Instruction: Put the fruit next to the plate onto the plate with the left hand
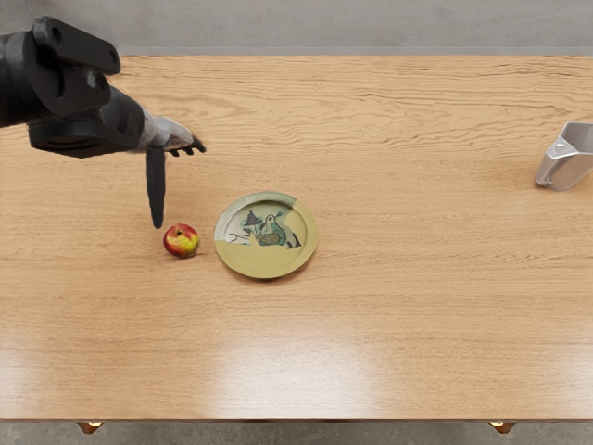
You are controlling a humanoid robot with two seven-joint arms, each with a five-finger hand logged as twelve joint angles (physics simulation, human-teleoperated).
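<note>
The left robot hand (168, 145) is hovering open and empty, one finger pointing down, probably lining up a grasp. The apple (182, 240) is lying just below it on the table (389, 334), with the plate (266, 235) just beyond. The right robot hand (565, 158) is out of view.

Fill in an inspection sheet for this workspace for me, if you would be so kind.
Surface: wooden table, glossy sheen near the front edge.
Job's things: apple lies on the table just left of the plate, apart from it; no fruit on the plate.
Clutter: a silver metal jug at the right edge of the table.
Robot hands: left robot hand open, up-left of the apple, one finger pointing down, holding nothing; right robot hand not in view.
Cables: nothing seen.
Surroundings: grey floor beyond the far edge.
</note>
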